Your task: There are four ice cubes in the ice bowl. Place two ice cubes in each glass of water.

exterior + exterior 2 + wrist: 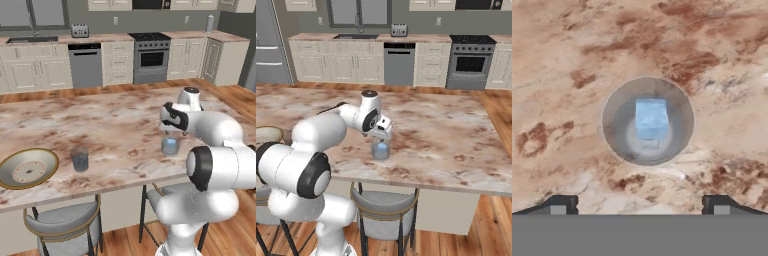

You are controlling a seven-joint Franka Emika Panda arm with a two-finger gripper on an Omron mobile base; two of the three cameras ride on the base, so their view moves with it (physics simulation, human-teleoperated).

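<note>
Claw (pixel 639 204): hung directly above the right-hand glass, finger tips spread wide apart, grasping nothing.
Right-hand glass (pixel 170 145): stood upright on the marble surface (pixel 100 120) near its front edge, just beneath the claw.
Ice cube (pixel 651 118): light blue, lay inside the right-hand glass; a smaller pale patch (pixel 650 144) showed beneath it.
Left-hand glass (pixel 79 158): upright near the front edge, well apart from the other glass, just beside the bowl.
Ice bowl (pixel 10 162): sat at the surface's front left corner; contents too small to tell.
</note>
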